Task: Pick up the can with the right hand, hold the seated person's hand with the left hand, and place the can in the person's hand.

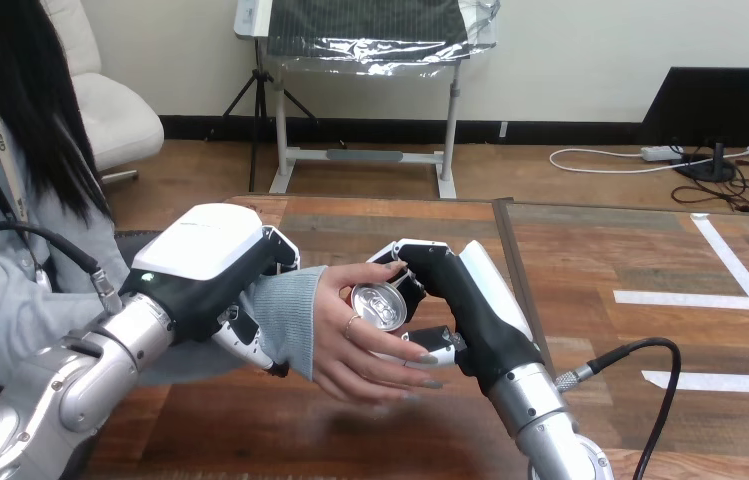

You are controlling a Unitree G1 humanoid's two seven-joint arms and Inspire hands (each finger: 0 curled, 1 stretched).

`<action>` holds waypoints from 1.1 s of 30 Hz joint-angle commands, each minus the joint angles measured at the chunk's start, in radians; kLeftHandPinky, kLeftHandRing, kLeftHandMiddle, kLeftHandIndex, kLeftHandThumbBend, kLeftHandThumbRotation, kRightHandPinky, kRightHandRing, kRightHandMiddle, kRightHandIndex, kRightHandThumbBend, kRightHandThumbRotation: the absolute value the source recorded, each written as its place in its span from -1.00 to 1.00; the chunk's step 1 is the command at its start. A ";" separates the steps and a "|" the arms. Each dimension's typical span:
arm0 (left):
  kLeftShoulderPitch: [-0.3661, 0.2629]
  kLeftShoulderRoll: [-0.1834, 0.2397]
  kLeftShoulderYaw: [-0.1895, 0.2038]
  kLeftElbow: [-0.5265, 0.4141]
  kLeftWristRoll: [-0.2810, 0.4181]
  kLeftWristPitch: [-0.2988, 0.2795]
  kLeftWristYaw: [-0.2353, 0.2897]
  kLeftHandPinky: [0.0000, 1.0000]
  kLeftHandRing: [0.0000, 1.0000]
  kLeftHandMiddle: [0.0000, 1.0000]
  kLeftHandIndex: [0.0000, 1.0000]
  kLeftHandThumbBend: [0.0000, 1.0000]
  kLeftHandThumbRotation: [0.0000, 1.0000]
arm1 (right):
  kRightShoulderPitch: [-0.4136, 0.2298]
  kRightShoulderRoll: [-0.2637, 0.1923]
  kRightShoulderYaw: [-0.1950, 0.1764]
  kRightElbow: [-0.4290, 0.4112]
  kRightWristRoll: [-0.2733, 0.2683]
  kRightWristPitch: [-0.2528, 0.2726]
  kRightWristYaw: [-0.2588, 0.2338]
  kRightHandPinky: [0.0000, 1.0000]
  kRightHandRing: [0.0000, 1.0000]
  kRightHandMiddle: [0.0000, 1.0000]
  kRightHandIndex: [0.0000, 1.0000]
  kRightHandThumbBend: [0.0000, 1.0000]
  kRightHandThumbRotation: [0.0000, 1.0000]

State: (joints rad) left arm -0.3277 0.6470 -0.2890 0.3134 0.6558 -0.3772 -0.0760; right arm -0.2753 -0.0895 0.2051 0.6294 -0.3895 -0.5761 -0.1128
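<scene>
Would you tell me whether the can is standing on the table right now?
No: the right hand grips the can clear of the table, and the person's hand touches it.

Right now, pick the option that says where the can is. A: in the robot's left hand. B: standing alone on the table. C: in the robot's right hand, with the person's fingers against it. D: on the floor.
C: the right hand curls round the can, and the person's hand touches it.
</scene>
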 commanded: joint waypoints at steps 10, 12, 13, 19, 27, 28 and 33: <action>-0.074 -0.040 0.037 -0.069 -0.027 -0.008 0.029 -0.63 -0.51 -0.36 -0.28 0.85 -1.00 | -0.048 0.021 -0.001 -0.070 0.023 -0.018 -0.009 -0.27 -0.19 -0.01 0.04 0.56 -1.00; -0.074 -0.040 0.036 -0.059 -0.027 -0.018 0.037 -0.63 -0.51 -0.35 -0.28 0.85 -1.00 | -0.050 0.020 -0.003 -0.068 0.024 -0.020 -0.008 -0.27 -0.19 -0.01 0.04 0.56 -1.00; -0.074 -0.040 0.036 -0.057 -0.027 -0.021 0.039 -0.63 -0.50 -0.35 -0.28 0.86 -1.00 | -0.050 0.020 -0.003 -0.067 0.024 -0.021 -0.008 -0.26 -0.19 -0.01 0.04 0.56 -1.00; -0.067 -0.040 0.037 -0.064 -0.022 -0.015 0.040 -0.61 -0.49 -0.33 -0.27 0.87 -1.00 | -0.050 0.021 -0.008 -0.068 0.025 -0.019 -0.010 -0.26 -0.19 -0.01 0.04 0.57 -1.00; -0.064 -0.039 0.037 -0.053 -0.021 -0.035 0.057 -0.60 -0.48 -0.33 -0.27 0.88 -1.00 | -0.051 0.021 -0.014 -0.066 0.029 -0.016 -0.009 -0.25 -0.18 -0.01 0.04 0.58 -1.00; -0.064 -0.039 0.037 -0.053 -0.021 -0.036 0.058 -0.60 -0.48 -0.33 -0.27 0.88 -1.00 | -0.051 0.021 -0.014 -0.066 0.030 -0.015 -0.007 -0.24 -0.18 -0.01 0.04 0.58 -1.00; -0.063 -0.038 0.036 -0.048 -0.017 -0.044 0.064 -0.59 -0.47 -0.32 -0.27 0.88 -1.00 | -0.051 0.020 -0.017 -0.067 0.040 -0.007 0.001 -0.23 -0.16 0.00 0.04 0.56 -1.00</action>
State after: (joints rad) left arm -0.3257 0.6398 -0.2890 0.3134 0.6568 -0.3914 -0.0673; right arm -0.2739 -0.0905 0.1903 0.6294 -0.3793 -0.5657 -0.1133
